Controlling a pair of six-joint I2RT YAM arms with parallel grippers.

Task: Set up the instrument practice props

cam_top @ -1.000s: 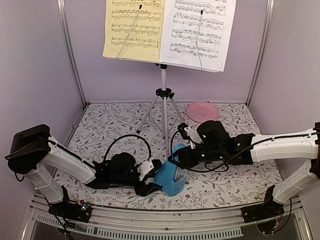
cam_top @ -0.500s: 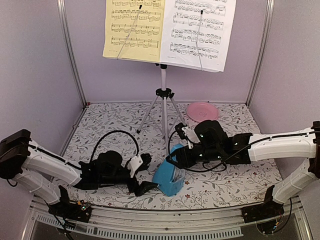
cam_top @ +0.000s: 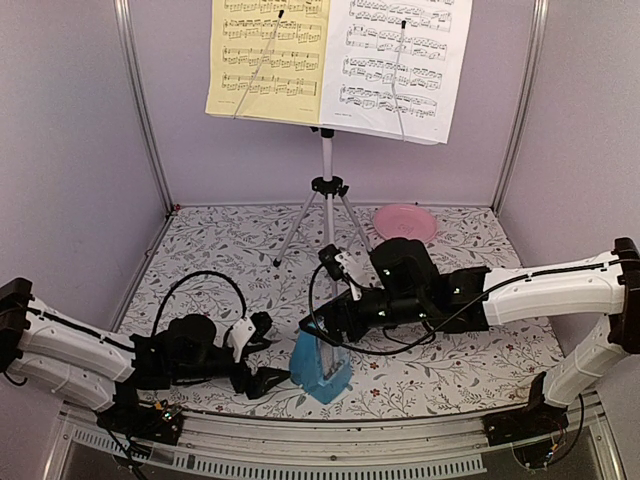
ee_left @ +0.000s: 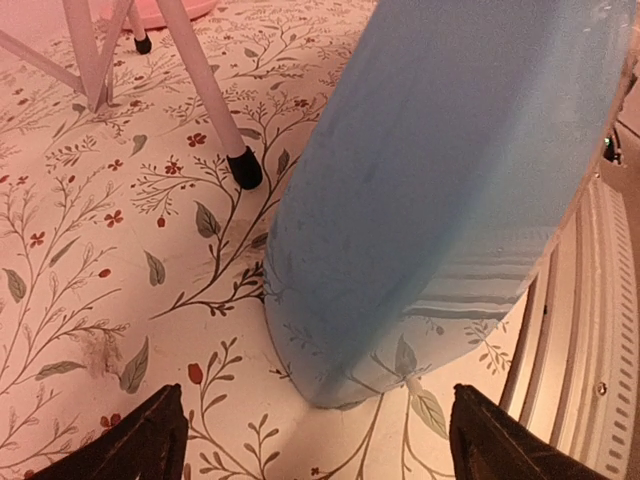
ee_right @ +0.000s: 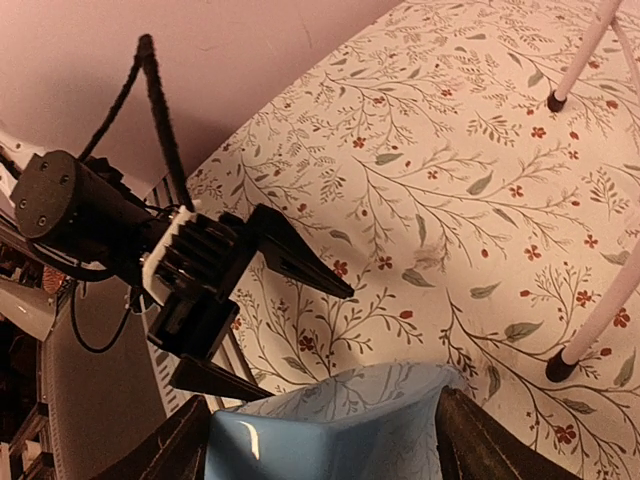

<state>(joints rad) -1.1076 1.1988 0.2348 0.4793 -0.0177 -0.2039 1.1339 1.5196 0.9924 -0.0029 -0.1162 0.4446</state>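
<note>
Blue metronome (cam_top: 318, 368) stands upright near the front of the floral surface (cam_top: 450, 360). Probably light, stiff, slick tapered plastic (I'd pinch low, across flat faces). Right gripper (ee_right: 322, 445) jaws straddle its top, can't tell if pinching. Left gripper (ee_right: 305, 347) jaws spread wide, just beside it

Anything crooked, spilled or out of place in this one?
Only a minor thing: on the music stand, the white sheet sits slightly askew, its bottom edge slanting and hanging lower than the yellow sheet. The blue metronome stands on its base on the table; nothing spilled or visibly damaged.
</note>
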